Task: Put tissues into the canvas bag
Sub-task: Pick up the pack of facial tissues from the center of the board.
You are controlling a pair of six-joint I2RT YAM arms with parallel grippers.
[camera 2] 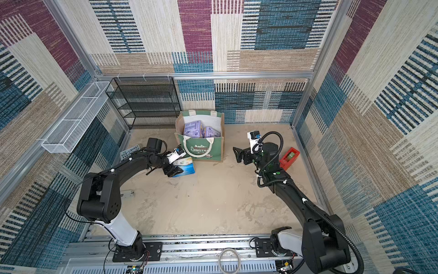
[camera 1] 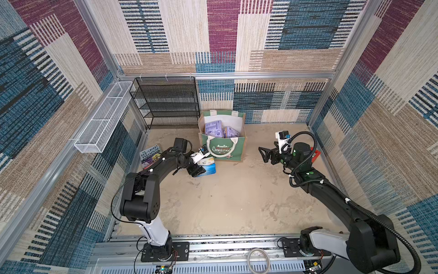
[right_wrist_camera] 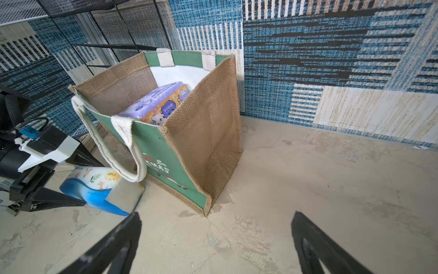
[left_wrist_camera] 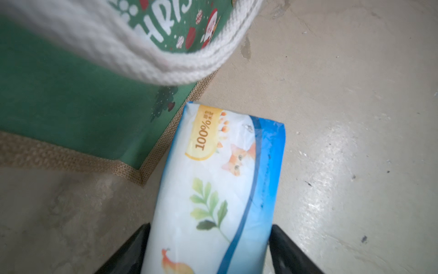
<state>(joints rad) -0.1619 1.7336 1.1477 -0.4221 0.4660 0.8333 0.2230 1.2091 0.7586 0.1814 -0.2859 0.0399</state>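
Blue-white tissue pack (left_wrist_camera: 213, 180) | between left gripper (left_wrist_camera: 210, 227) jaws | beside canvas bag (left_wrist_camera: 71, 106)

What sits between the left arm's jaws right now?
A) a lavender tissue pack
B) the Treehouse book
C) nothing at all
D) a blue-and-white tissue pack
D: the left wrist view shows the blue-and-white tissue pack lying between the two black jaws, right beside the canvas bag.
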